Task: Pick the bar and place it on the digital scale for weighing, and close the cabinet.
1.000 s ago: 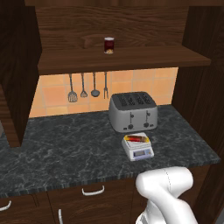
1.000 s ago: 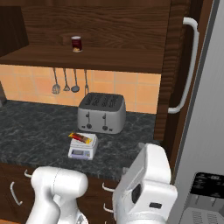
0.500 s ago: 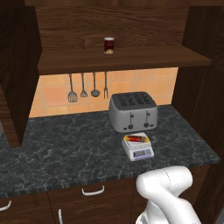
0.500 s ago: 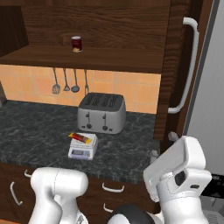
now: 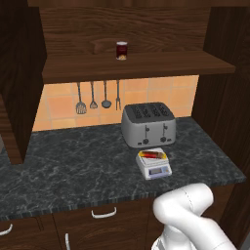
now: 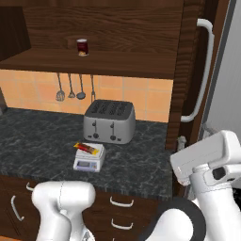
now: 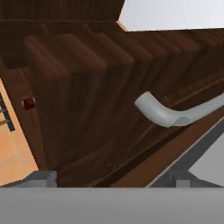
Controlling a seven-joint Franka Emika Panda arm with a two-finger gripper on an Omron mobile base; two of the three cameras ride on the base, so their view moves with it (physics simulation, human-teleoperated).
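bar (image 5: 152, 155): lying on the digital scale (image 5: 154, 165), 6 o'clock of toaster (image 5: 148, 124).
cabinet: open; door (image 6: 190, 70) stiff, heavy-looking; push beside handle (image 7: 175, 114).
gripper: jaws wide, empty; tips in view at bottom of frame.

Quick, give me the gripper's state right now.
Gripper: open, holding nothing, facing the cabinet door near its silver handle.

surface (image 5: 73, 166): we saw dark marbled stone | on it: we noted the grey toaster (image 5: 148, 124) at the back and the digital scale (image 5: 154, 166) just in front | shelf (image 5: 136, 66) above: we found a dark red jar (image 5: 121, 50) standing upright
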